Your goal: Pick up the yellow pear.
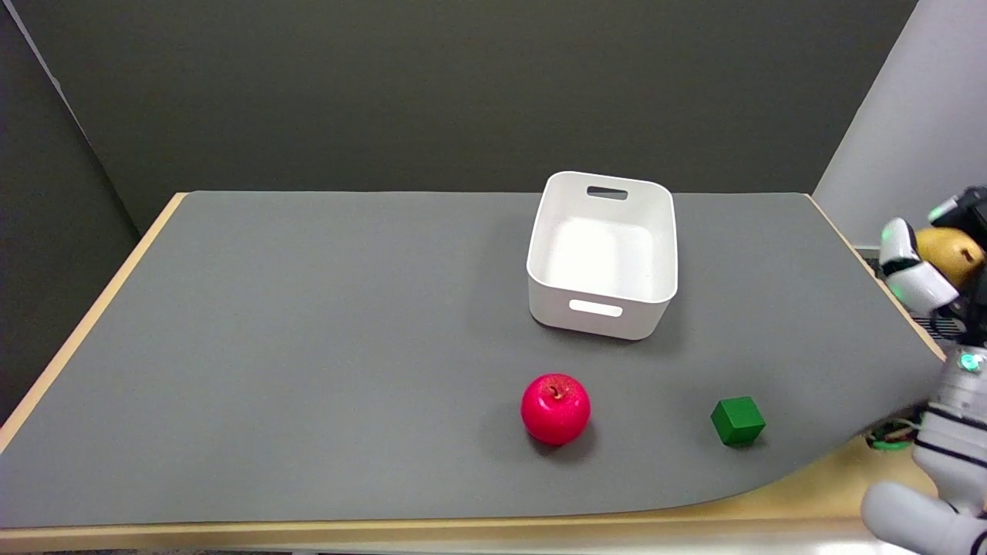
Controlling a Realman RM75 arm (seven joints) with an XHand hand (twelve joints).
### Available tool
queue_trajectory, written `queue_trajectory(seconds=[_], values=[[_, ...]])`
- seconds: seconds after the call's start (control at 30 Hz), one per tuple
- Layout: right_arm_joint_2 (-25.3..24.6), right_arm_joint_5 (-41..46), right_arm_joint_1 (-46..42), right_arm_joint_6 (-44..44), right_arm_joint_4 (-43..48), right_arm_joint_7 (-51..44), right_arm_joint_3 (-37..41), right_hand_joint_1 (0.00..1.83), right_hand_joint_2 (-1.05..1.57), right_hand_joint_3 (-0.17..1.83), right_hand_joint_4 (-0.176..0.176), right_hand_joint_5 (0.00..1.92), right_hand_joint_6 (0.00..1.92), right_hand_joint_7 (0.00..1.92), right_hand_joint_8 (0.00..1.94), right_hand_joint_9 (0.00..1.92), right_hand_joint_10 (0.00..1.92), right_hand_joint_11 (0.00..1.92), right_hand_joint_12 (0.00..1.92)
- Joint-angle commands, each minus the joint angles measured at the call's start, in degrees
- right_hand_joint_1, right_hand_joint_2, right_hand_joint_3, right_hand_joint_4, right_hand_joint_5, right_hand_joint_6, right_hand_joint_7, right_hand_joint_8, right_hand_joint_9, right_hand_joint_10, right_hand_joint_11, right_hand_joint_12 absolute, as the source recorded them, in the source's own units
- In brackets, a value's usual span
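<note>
The right hand (937,258) grips the yellow pear (950,253) aloft at the table's (308,347) right edge. The pear is golden-yellow, partly hidden; its stem end faces the camera, so its long axis cannot be judged.

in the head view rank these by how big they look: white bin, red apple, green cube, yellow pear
1. white bin, clearly largest
2. red apple
3. green cube
The yellow pear can't be ranked fairly: the right hand holding it covers part of it.
</note>
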Motion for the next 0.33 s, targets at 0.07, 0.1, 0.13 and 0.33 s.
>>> queue_trajectory(seconds=[0.07, 0.1, 0.13, 0.33], values=[[-1.6, -16.5, 13.4, -11.5, 11.4, -9.8, 1.6, 1.1, 0.79, 0.71, 0.073, 0.81, 1.92, 0.63, 1.94, 1.02, 1.92, 0.72, 1.92], [-2.2, -16.9, 14.9, -12.0, 10.9, -9.8, 0.8, 1.1, 0.79, 0.71, 0.072, 0.8, 1.92, 0.63, 1.94, 1.02, 1.92, 0.72, 1.92], [-2.9, -17.4, 17.0, -12.8, 10.2, -9.8, -0.6, 1.1, 0.79, 0.71, 0.07, 0.8, 1.92, 0.63, 1.94, 1.02, 1.92, 0.72, 1.92], [-6.8, -20.3, 29.1, -18.6, 4.9, -10.2, -10.0, 1.1, 0.8, 0.71, 0.068, 0.79, 1.92, 0.63, 1.94, 1.01, 1.92, 0.71, 1.92]])
